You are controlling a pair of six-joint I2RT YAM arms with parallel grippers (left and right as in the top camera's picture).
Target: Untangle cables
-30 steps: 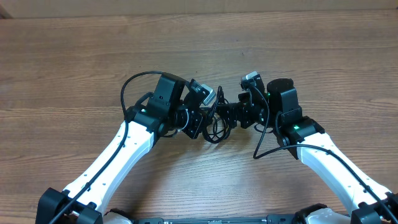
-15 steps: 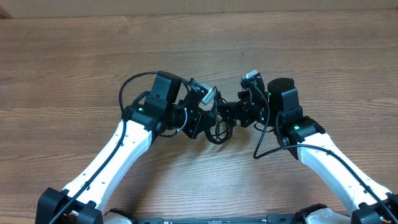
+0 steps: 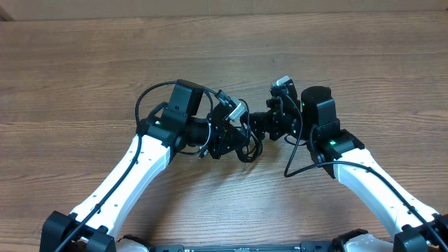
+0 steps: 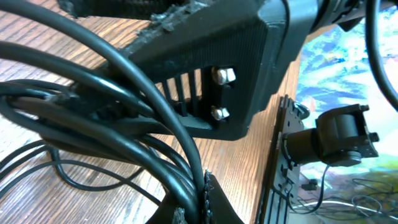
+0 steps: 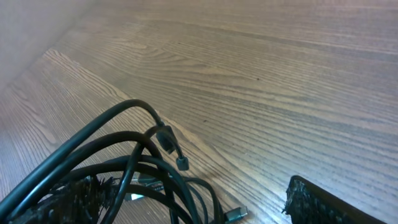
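Wood-grain table fills the background. At the centre of the overhead frame, the cables are bunched. The left gripper is clamped on them, and the right gripper is held wide apart beside them. Should several strands be caught together, the knot could be tightened when pulled.
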